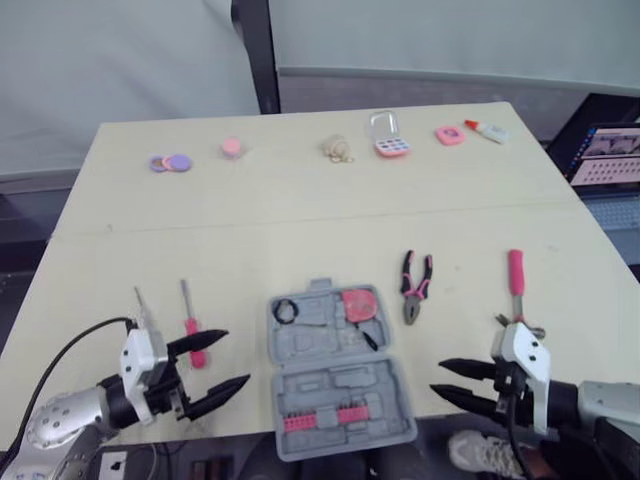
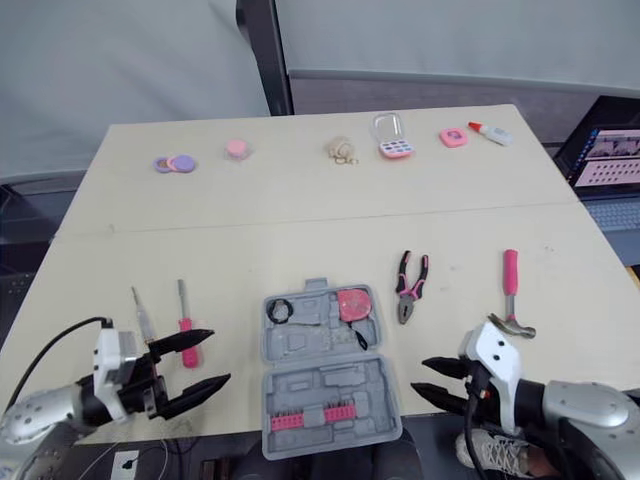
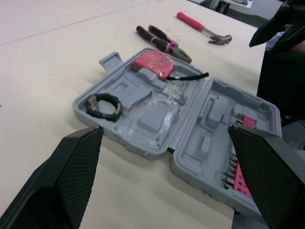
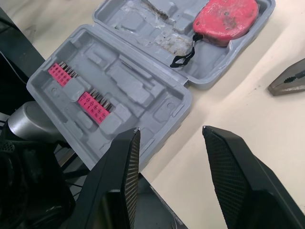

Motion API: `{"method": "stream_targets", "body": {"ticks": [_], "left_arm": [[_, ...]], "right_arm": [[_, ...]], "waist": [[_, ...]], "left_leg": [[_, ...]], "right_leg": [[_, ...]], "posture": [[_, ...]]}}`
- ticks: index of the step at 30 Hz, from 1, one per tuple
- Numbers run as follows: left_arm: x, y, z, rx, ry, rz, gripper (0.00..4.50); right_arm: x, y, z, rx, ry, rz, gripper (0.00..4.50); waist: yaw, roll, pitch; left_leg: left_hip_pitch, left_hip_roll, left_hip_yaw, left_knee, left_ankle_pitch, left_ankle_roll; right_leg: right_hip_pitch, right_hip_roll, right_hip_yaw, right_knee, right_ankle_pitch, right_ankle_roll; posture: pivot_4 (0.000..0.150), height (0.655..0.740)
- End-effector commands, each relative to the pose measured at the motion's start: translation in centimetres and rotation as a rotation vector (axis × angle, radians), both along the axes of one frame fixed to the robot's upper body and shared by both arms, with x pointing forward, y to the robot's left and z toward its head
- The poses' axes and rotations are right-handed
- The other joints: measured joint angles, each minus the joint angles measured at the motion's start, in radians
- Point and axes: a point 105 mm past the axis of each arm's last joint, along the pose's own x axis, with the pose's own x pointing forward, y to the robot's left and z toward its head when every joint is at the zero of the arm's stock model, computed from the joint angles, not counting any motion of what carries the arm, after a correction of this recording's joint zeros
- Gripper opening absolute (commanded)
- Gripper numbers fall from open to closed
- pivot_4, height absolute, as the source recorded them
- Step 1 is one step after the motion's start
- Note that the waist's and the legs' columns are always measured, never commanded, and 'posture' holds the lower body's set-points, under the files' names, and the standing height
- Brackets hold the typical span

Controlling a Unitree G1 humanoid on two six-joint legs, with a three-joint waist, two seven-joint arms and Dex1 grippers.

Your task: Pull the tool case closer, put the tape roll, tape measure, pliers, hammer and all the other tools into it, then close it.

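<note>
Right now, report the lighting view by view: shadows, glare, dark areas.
Left eye view: soft, even light on the table, no glare, thin shadows under the pliers and hammer. Left wrist view: the tool case throws a narrow shadow on the table along its base. Right wrist view: below the table edge everything goes dark.

Table (image 1: 300, 215): middle band bare, open to passage. Near edge: open tool case (image 1: 335, 390) at centre; screwdrivers (image 1: 187, 312) toward left corner; pliers (image 1: 415, 287), hammer (image 1: 516, 283) toward right, bare lanes between. Far edge: row of small items (image 1: 390, 147).
</note>
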Motion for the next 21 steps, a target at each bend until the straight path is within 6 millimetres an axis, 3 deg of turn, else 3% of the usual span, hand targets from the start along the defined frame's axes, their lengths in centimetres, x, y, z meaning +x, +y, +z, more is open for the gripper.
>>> {"method": "stream_targets", "body": {"ticks": [1, 6, 21], "left_arm": [[0.1, 0.3, 0.4, 0.012, -0.035, 0.031, 4.5], [0.9, 0.1, 1.0, 0.007, -0.074, 0.029, 4.5], [-1.1, -0.2, 0.7, 0.004, -0.042, 0.024, 4.5]], "right_arm": [[0.2, -0.3, 0.2, -0.01, -0.04, -0.033, 2.2], [0.0, -0.3, 0.1, 0.013, -0.037, -0.061, 2.2], [-1.2, -0.2, -0.8, -0.001, 0.022, -0.03, 2.2]], "waist": [[0.003, 0.0, 0.0], [0.003, 0.0, 0.0], [0.001, -0.001, 0.0]], "left_leg": [[0.0, 0.0, 0.0, 0.0, 0.0, 0.0], [0.0, 0.0, -0.002, 0.0, 0.0, 0.0], [0.001, 0.0, -0.001, -0.001, 0.0, 0.0]], "right_leg": [[0.0, 0.0, 0.0, 0.0, 0.0, 0.0], [0.0, 0.0, 0.0, 0.0, 0.0, 0.0], [0.001, 0.0, 0.001, -0.001, 0.0, 0.0]], "posture": [[0.15, 0.74], [0.15, 0.74], [0.15, 0.74]]}}
